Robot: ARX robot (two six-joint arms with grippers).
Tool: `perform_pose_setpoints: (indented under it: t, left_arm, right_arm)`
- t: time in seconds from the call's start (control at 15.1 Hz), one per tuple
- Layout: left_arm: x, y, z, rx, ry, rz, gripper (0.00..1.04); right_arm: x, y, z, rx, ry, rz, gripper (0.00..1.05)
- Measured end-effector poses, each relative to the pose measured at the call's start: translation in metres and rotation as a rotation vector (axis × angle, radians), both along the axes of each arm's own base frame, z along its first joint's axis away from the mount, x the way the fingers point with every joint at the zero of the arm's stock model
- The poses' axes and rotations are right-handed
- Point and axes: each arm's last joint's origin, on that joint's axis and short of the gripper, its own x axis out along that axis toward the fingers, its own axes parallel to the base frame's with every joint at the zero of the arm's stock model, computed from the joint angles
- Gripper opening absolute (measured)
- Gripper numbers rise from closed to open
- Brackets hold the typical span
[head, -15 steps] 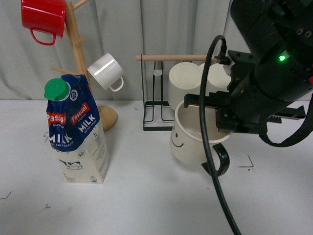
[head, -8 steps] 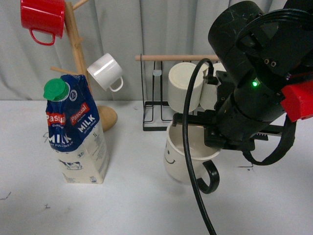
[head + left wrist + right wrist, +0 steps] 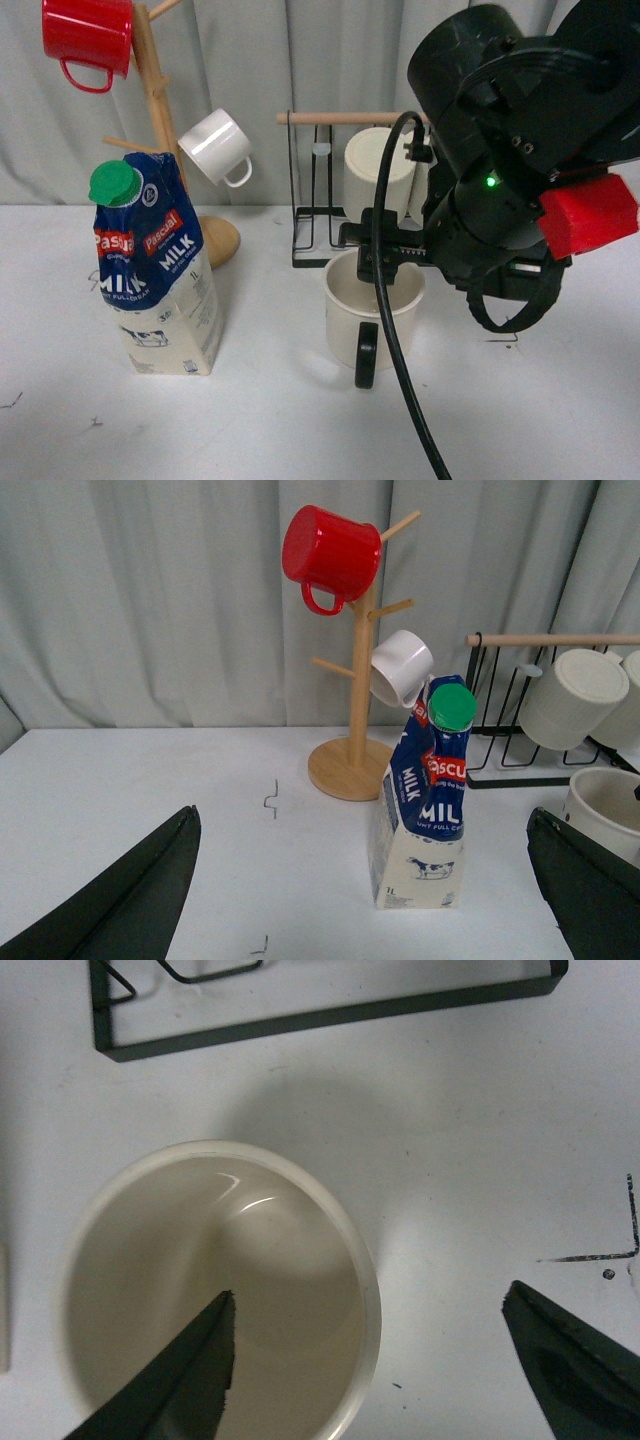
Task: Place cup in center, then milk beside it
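The wide cream mug with a black loop handle (image 3: pixel 372 305) stands upright on the white surface (image 3: pixel 250 420), just in front of the black wire rack (image 3: pixel 294 200). The right fingers (image 3: pixel 180 1385) are spread wide, one inside its rim and one outside, gripping nothing. The tall blue-and-cream milk carton (image 3: pixel 160 280) stands well apart to its left, and the left fingers (image 3: pixel 130 900) gape wide and empty.

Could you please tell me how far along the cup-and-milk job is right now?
Done, it seems: the cup stands upright on the table near its middle. In hand: the right gripper hovers over it, jaws open, not gripping. Remaining: the milk carton stands untouched off to the side, with the left gripper open and clear of it.
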Motion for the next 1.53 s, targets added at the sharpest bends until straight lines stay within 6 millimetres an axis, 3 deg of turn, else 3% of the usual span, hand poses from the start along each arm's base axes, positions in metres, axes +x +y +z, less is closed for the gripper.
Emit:
perform_pose_setpoints:
  t: [0.07,0.13,0.33,0.53,0.73,0.86,1.0,1.06,1.13,1.26,1.53]
  left_arm:
    - [0.0,0.0,0.0,0.0,0.0,0.0,0.98]
    - [0.0,0.0,0.0,0.0,0.0,0.0,0.98]
    - [0.0,0.0,0.0,0.0,0.0,0.0,0.98]
    - [0.0,0.0,0.0,0.0,0.0,0.0,0.98]
    - [0.0,0.0,0.0,0.0,0.0,0.0,0.98]
    - [0.0,0.0,0.0,0.0,0.0,-0.002,0.98]
    - [0.0,0.0,0.0,0.0,0.0,0.001,0.98]
    - [0.0,0.0,0.0,0.0,0.0,0.0,0.98]
    - [0.0,0.0,0.0,0.0,0.0,0.0,0.98]
    - [0.0,0.0,0.0,0.0,0.0,0.0,0.98]
    - [0.0,0.0,0.0,0.0,0.0,0.0,0.98]
  right_arm:
    - [-0.006,-0.004,0.013,0.024,-0.047,0.011,0.95]
    - [-0.013,-0.01,0.027,0.039,-0.098,0.013,0.99]
    - [-0.045,-0.04,0.061,0.067,-0.234,0.001,0.98]
    - [-0.064,-0.064,0.08,0.048,-0.351,-0.026,0.98]
    - [-0.08,-0.073,0.094,0.036,-0.445,-0.015,0.98]
    - [-0.082,-0.078,0.085,-0.034,-0.708,-0.063,0.85]
    - [-0.119,-0.107,0.057,-0.131,-0.855,-0.067,0.59]
    - [-0.13,-0.117,0.064,-0.131,-0.936,-0.088,0.48]
    - [-0.147,-0.126,0.07,-0.127,-0.993,-0.088,0.32]
    - [-0.168,-0.135,0.049,-0.14,-0.929,-0.054,0.06]
    - [-0.206,-0.153,0.039,-0.147,-0.935,-0.059,0.02]
